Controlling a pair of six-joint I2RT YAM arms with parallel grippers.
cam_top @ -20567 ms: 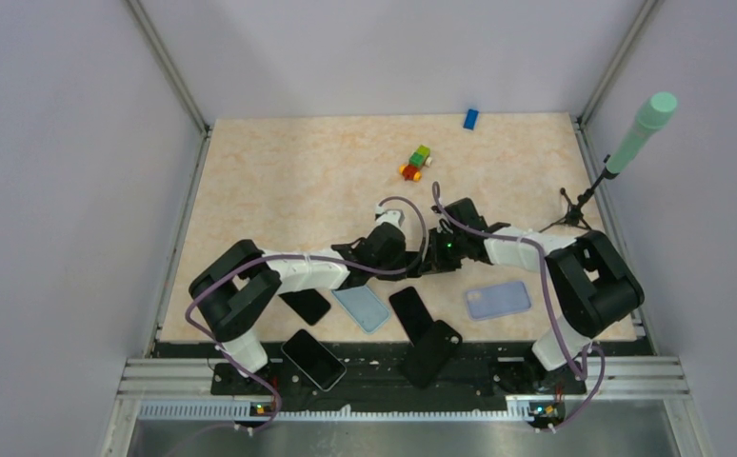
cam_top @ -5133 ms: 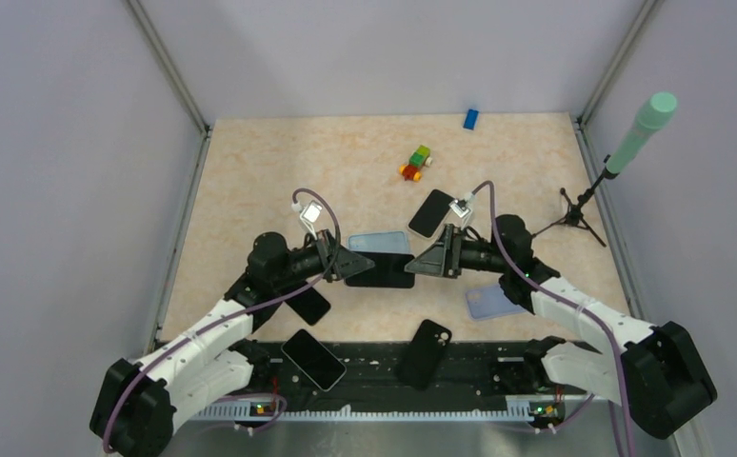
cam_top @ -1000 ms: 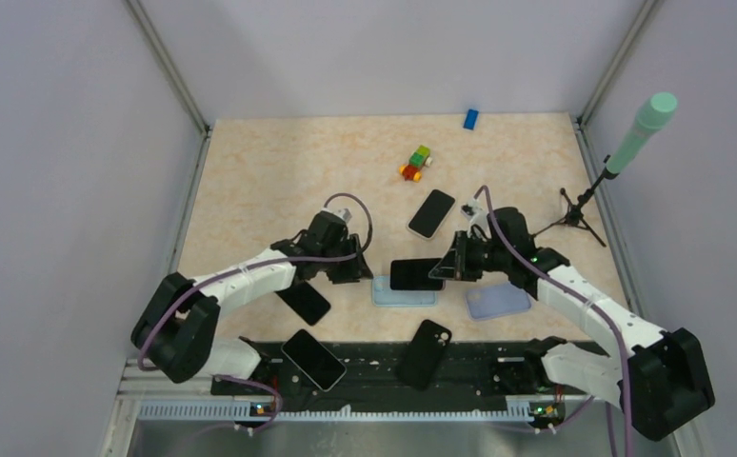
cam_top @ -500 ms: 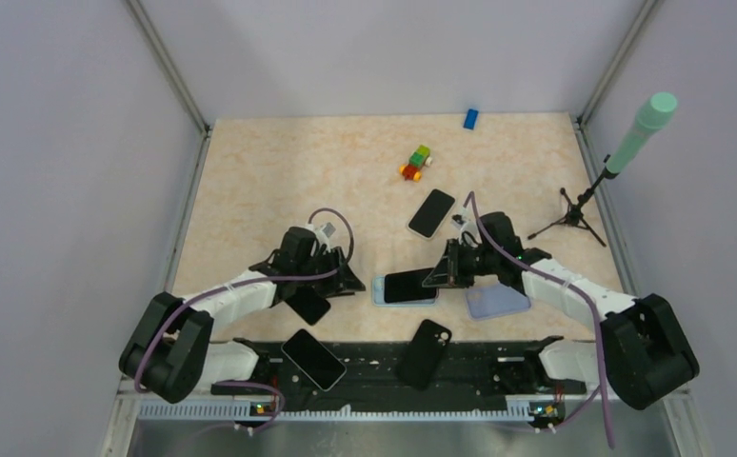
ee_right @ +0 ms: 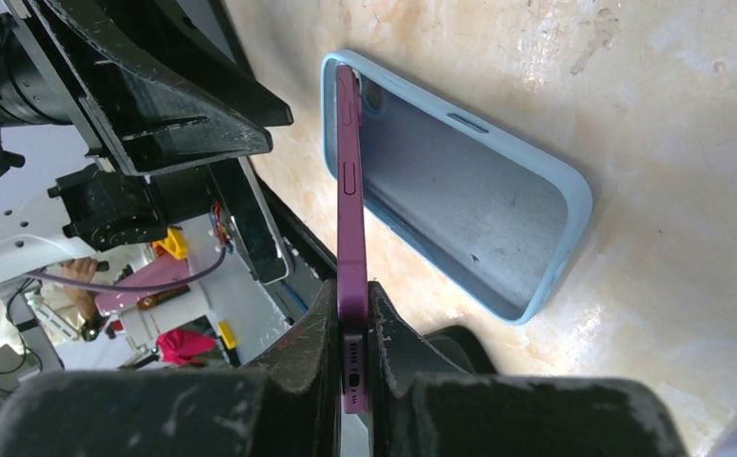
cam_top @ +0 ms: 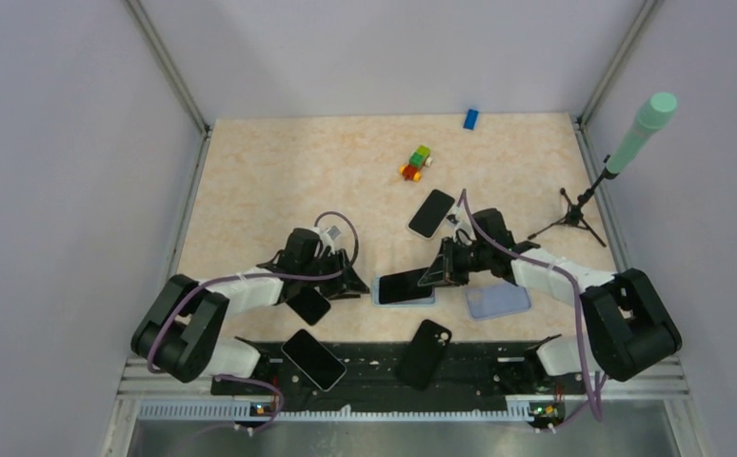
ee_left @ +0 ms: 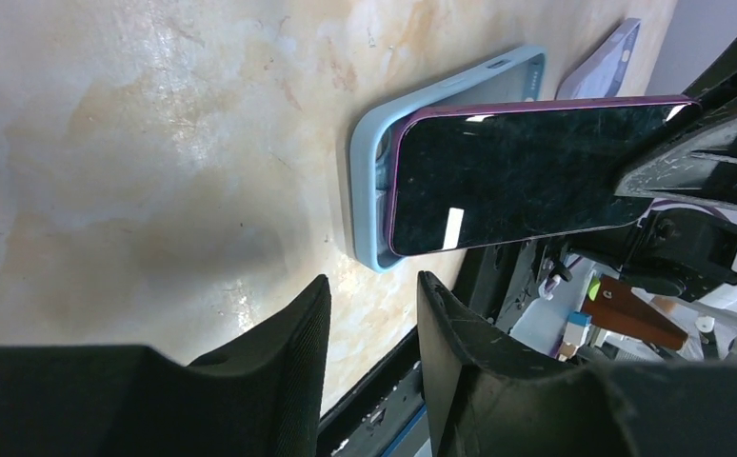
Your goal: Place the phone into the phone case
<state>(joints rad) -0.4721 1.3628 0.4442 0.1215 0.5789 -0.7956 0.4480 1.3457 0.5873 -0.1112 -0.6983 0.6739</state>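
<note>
Because the purple phone (ee_right: 349,181) is a rigid slab, glossy glass on its face and smooth along its rim, we judge it slippery and liable to crack or scuff if it drops on a corner. It is best taken near one short end, pinched across its flat faces, so the opposite end is free to lead into the case. That is how the right gripper (ee_right: 350,290) has it: clenched on the phone's port end, one finger on the front and one on the back. The phone stands tilted, its far end tucked into what looks like the camera-cutout end of the light blue phone case (ee_right: 484,205), its gripped end raised above the case's open side.

The case lies on its back on the marble-patterned tabletop (cam_top: 279,181). It looks like matte silicone — a shallow tray with rounded corners and a soft raised lip. We expect that lip to flex yet cling to the phone's edges, so seating will need a firm press rather than a drop. Being light, the case may slide under that push. The left gripper (ee_left: 374,286) hovers close beside the end where the phone is tucked in, fingers parted and holding nothing — well placed, in our view, to brace it.
</note>
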